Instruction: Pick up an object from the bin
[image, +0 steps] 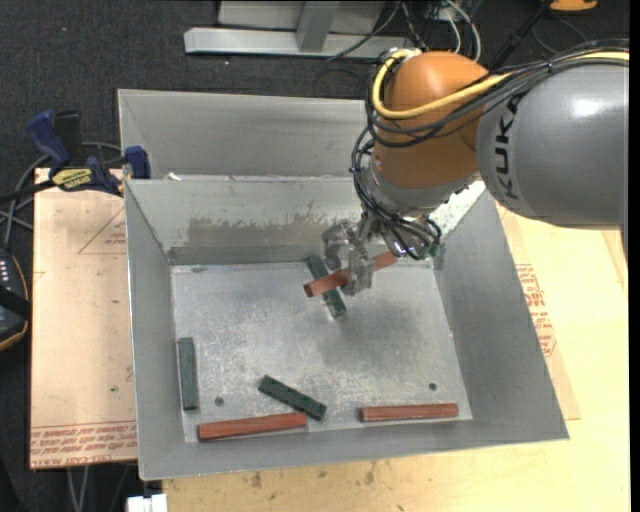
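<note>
My gripper (349, 267) hangs over the back middle of the bin, below the orange wrist cover. It is shut on a thin red-brown bar (322, 286), which runs slantwise between the fingers and sticks out to the lower left and upper right. A short dark green bar (329, 291) crosses the red-brown one at the fingers. I cannot tell whether it is also gripped or lies on the floor beneath.
Along the bin's front lie a red-brown bar (252, 427), a second red-brown bar (408, 411) and a dark green bar (292, 397). A grey-green bar (187, 373) lies lengthwise by the left wall. The arm reaches in from the upper right.
</note>
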